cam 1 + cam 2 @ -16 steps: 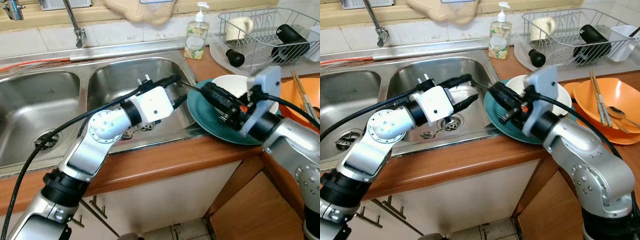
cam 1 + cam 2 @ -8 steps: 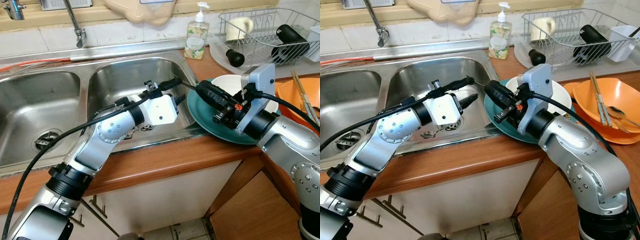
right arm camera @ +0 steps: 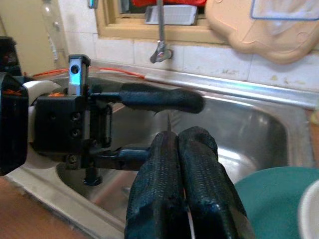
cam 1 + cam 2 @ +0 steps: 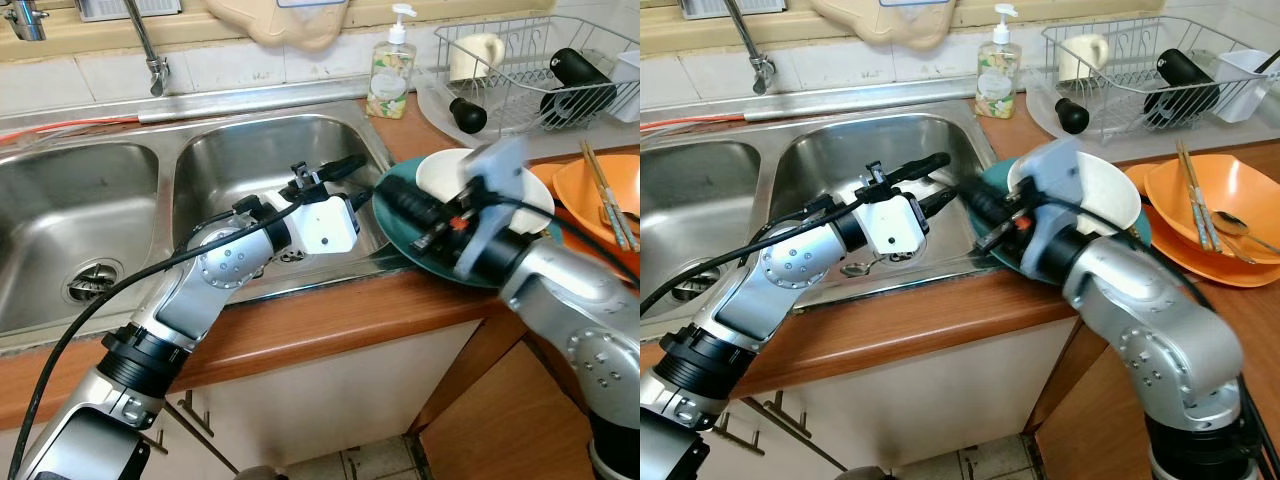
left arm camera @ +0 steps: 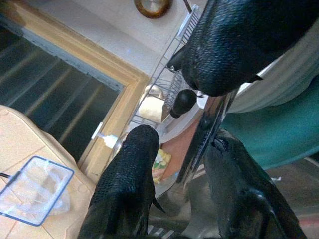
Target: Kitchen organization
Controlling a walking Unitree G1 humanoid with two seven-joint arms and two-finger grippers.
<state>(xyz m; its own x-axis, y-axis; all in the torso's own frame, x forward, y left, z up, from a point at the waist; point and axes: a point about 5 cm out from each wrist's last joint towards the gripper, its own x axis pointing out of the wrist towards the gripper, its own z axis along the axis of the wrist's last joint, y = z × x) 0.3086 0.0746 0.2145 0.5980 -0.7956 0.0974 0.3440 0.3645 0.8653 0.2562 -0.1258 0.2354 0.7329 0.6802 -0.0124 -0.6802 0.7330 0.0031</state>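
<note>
Head stereo pair looks forward and down, sharing the double sink [image 4: 120, 200] and dish rack [image 4: 1140, 70]. Wrist cameras sit close, sighting along their fingers; both wrist views include the teal plate [image 3: 271, 194].

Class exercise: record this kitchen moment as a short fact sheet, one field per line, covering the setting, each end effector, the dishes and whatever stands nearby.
Setting: double steel sink set in a wooden counter
Left end effector: open, over the right basin, fingers towards the teal plate
Right end effector: fingers pressed together on a thin metal utensil, above the plate's left edge
Dishes: white bowl on the teal plate; orange bowl holding chopsticks
Nearby: soap dispenser, wire drying rack
</note>
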